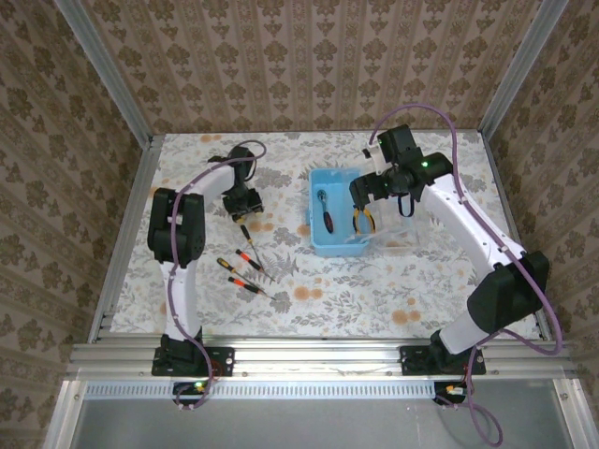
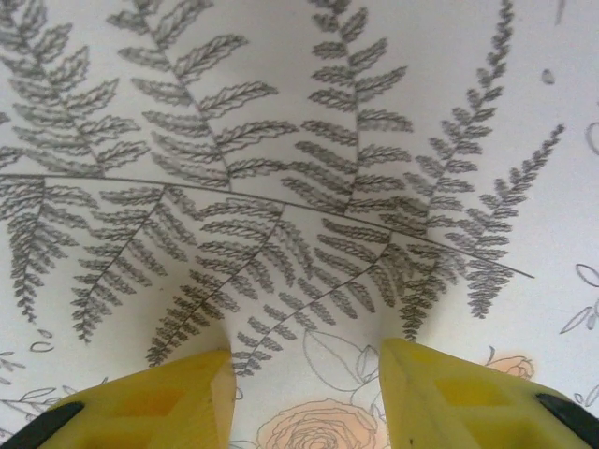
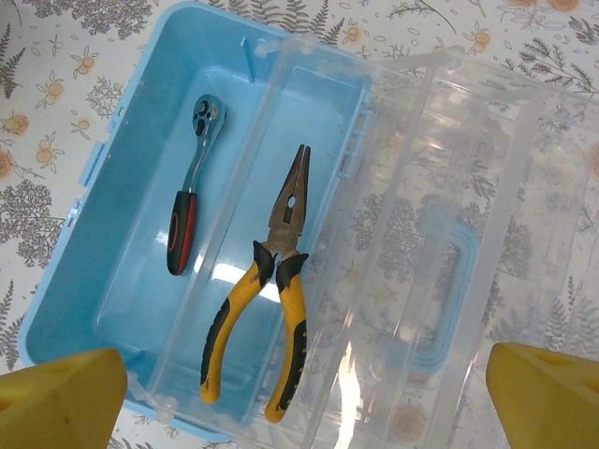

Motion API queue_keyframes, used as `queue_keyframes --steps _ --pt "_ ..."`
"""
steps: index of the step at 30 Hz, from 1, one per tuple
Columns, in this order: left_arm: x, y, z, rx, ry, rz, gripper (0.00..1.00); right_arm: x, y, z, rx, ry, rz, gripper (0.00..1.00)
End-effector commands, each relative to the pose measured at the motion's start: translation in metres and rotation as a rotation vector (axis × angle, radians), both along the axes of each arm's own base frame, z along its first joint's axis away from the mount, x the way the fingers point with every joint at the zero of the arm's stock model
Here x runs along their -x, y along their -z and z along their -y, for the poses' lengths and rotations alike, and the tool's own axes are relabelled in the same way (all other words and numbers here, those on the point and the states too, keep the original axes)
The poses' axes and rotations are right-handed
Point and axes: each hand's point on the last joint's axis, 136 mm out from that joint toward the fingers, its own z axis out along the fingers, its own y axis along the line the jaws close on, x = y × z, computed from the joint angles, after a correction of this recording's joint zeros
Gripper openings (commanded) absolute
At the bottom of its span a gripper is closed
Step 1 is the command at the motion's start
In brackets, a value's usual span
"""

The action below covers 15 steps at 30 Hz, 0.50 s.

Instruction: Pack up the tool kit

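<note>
Blue case [image 3: 122, 243] sits open on the counter [image 1: 374, 290], holding pliers [image 3: 281, 257] and ratchet [image 3: 192, 187]. Screwdrivers [image 1: 249, 259] lie loose near the left pincer [image 2: 304, 393], spread and empty. Right pincer [image 3: 304, 398], wide and empty, hovers over the case. Risk: round handles rolling out of a shallow pinch.

You see a table [image 1: 374, 290] with a white cloth [image 2: 309, 112] full of flowers and leaves. Brown walls [image 1: 309, 65] with a pattern stand around it. Shiny metal bars [image 1: 309, 358] run along the edges.

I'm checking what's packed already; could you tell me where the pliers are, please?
In the right wrist view, the pliers lie inside the open blue case, just right of the ratchet wrench.
</note>
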Motion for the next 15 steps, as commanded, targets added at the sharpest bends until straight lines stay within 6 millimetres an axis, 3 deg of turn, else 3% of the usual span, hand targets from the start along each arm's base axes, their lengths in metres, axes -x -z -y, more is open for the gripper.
queue_keyframes --steps 1,5,11,15 --pt "-0.068 -0.031 0.021 0.052 0.063 0.331 0.46 0.001 -0.007 0.008 0.040 -0.003 0.022 1.00" --pt "-0.051 -0.043 0.009 0.005 0.070 0.336 0.47 0.004 -0.005 0.009 0.030 -0.002 0.027 1.00" --pt "-0.016 -0.036 0.002 -0.023 0.080 0.292 0.47 0.014 0.002 0.008 0.004 0.001 0.020 1.00" --pt "0.005 -0.044 -0.004 -0.072 0.097 0.284 0.50 0.015 0.004 0.009 0.008 -0.004 0.015 1.00"
